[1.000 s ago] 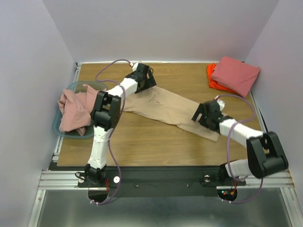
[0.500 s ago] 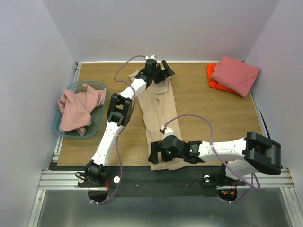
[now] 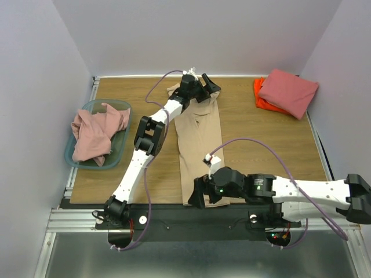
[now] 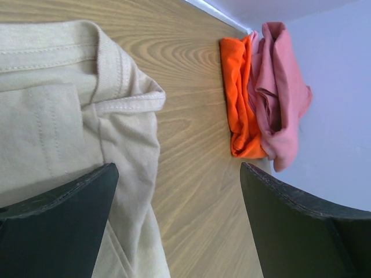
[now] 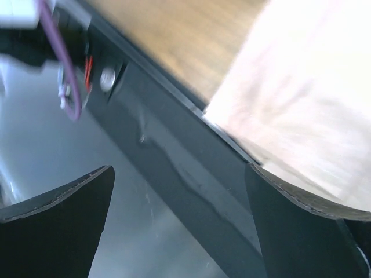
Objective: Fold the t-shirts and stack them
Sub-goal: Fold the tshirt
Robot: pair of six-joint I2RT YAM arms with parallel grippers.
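Tan cotton t-shirt (image 3: 198,136) lies as a long strip down the wooden table (image 3: 261,139), hem at its near edge. Our left gripper (image 3: 206,90) and right gripper (image 3: 196,194) hover spread, empty, over its ends; next, we judge, pinch and fold crosswise.

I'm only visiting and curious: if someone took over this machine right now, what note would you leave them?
Left gripper: open, empty, over the collar end of the tan shirt.
Right gripper: open, empty, at that shirt's near end.
Done: the salmon-red shirt lies folded on the orange shirt in the far right corner.
Left: the tan shirt lies as a long narrow strip; finish folding and stack it. The pink shirt lies crumpled in the teal bin.
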